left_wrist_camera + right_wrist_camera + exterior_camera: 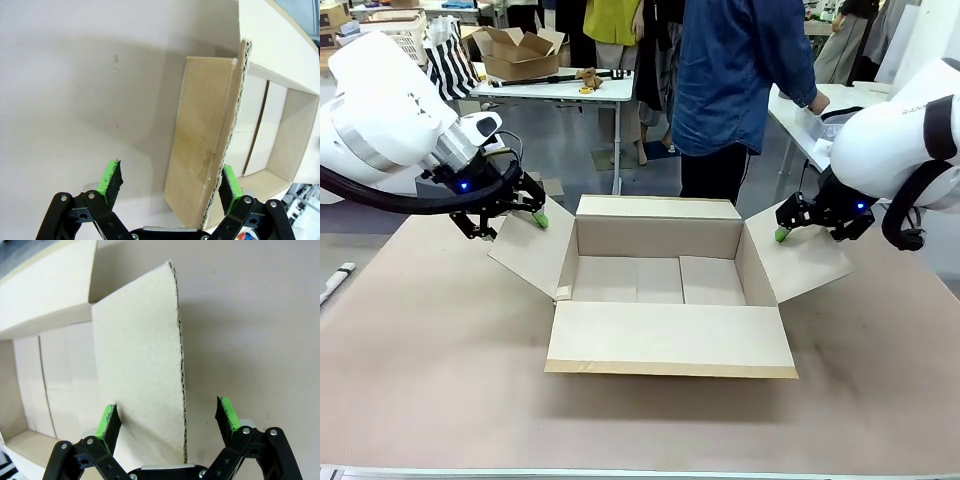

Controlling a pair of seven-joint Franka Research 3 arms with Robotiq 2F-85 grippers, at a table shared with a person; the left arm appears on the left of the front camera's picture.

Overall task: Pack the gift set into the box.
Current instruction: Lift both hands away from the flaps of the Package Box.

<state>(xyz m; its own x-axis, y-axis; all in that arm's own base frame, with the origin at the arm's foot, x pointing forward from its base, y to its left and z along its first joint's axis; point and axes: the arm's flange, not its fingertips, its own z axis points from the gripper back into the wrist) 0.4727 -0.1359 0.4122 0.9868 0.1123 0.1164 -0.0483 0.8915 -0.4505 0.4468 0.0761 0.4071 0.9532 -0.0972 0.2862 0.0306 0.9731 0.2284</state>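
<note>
The box [660, 285] sits open in the middle of the worktop [440, 380], flaps splayed toward all four edges. The left pincer [512, 225] is spread astride the left flap [525, 255]. The right pincer [810, 228], also spread, straddles the right flap [800, 262].

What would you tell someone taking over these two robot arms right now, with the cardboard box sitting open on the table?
Left gripper: open, one finger on each side of the box's left flap, not clamped on it.
Right gripper: open, straddling the right flap the same way.
Box: mid-table, all four flaps spread outward, nothing inside.
Person: at the far side, turned toward a side table.
Done: the box is open and ready.
Left: the gift set has yet to go into the box.
</note>
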